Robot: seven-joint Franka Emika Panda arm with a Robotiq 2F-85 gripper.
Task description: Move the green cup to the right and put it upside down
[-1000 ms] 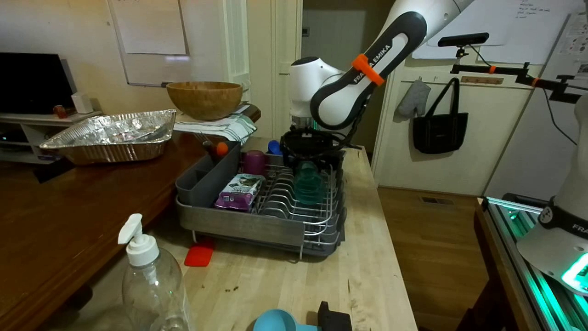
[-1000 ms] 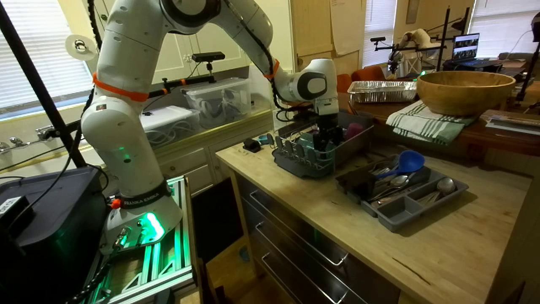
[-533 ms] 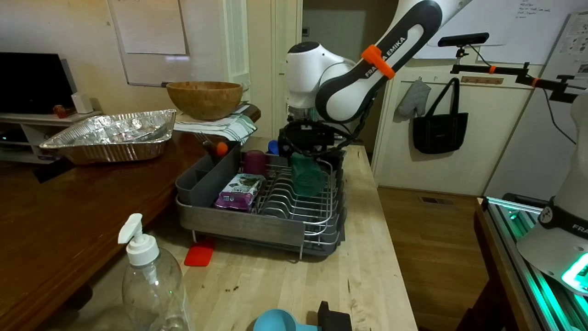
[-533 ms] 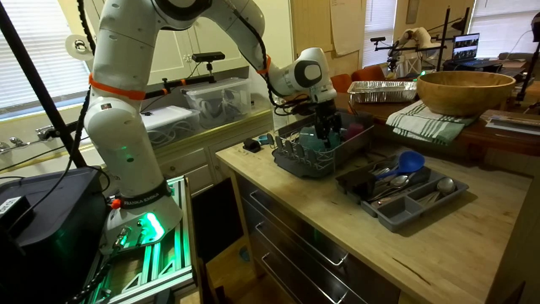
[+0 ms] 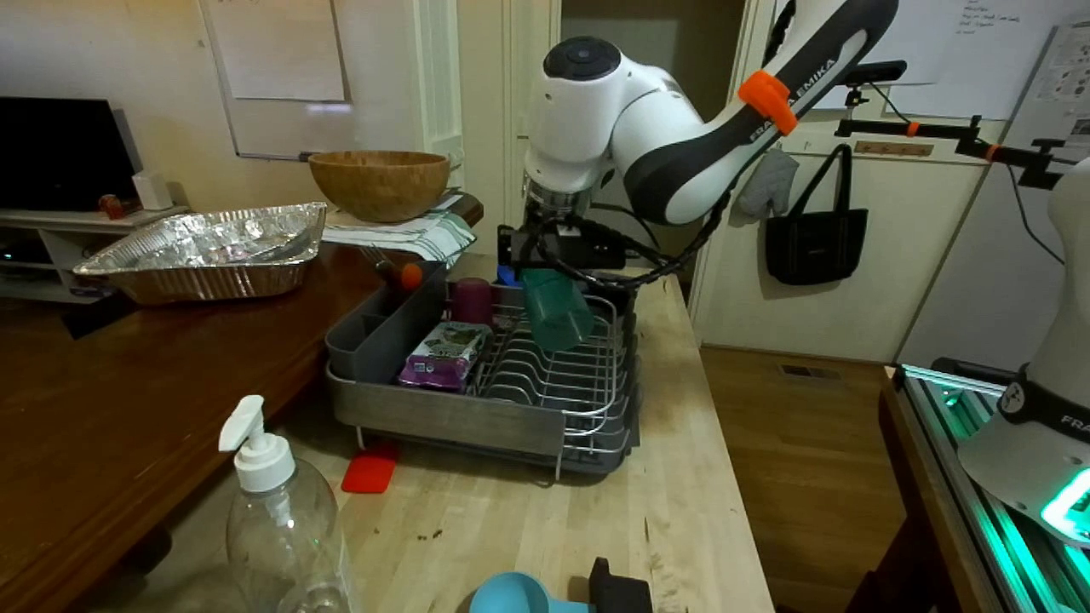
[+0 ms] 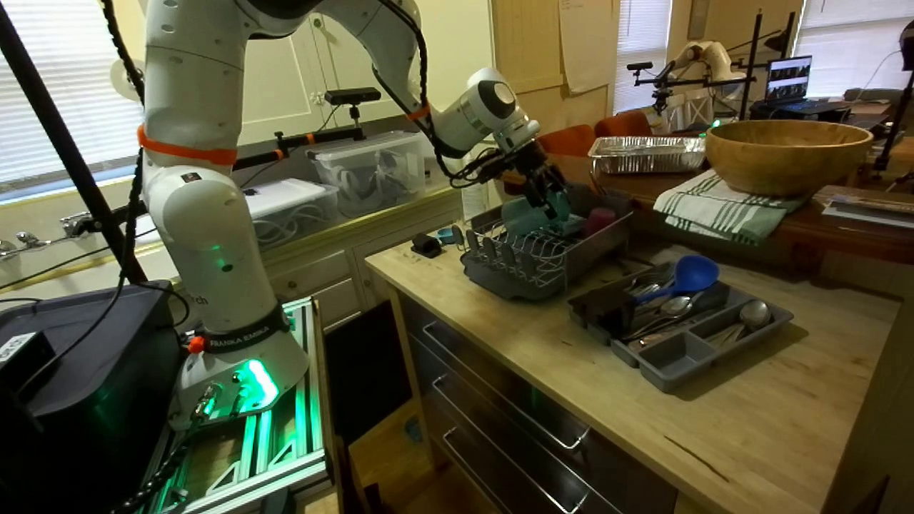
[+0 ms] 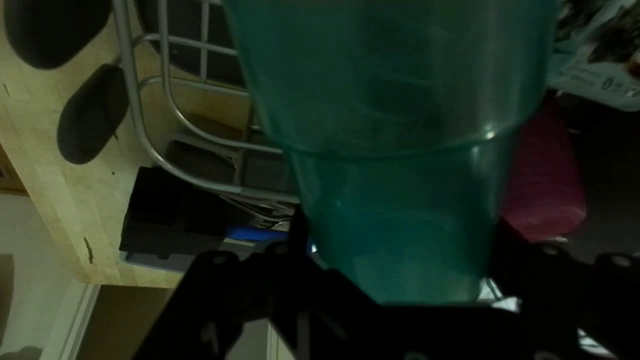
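- I count one foil tray [image 5: 209, 285] furthest left in an exterior view, at 8 o'clock from one wooden bowl [image 5: 379, 189].
- Next, one clear pump bottle [image 5: 285, 528], at 8 o'clock from one dish rack [image 5: 443, 417].
- In the rack, one packet [image 5: 444, 353], with one purple cup [image 5: 471, 300] just beside it at 1 o'clock.
- Then one green cup [image 5: 555, 311], at 3 o'clock from the purple cup, held aslant over the rack by one gripper [image 7: 400, 235]; whether it touches the rack I can't tell.
- The jaws are clamped on the green cup, in the wrist view one at its 8 o'clock, the other at its 4 o'clock.
- A second ago the packet and purple cup lay just so, but the green cup was lower and nearly upright; now its lower end leans towards 5 o'clock.
- The arm [image 6: 485, 107] has risen since, and in an exterior view the gripper slants towards 5 o'clock instead of hanging straight.
- Only the wrist view makes plain the green cup's narrow end between the jaws, and a ridge round its wall.
- An exterior view alone gives the whole blue ladle [image 6: 695, 273], on the cutlery tray [image 6: 678, 353] at 4 o'clock from the rack.
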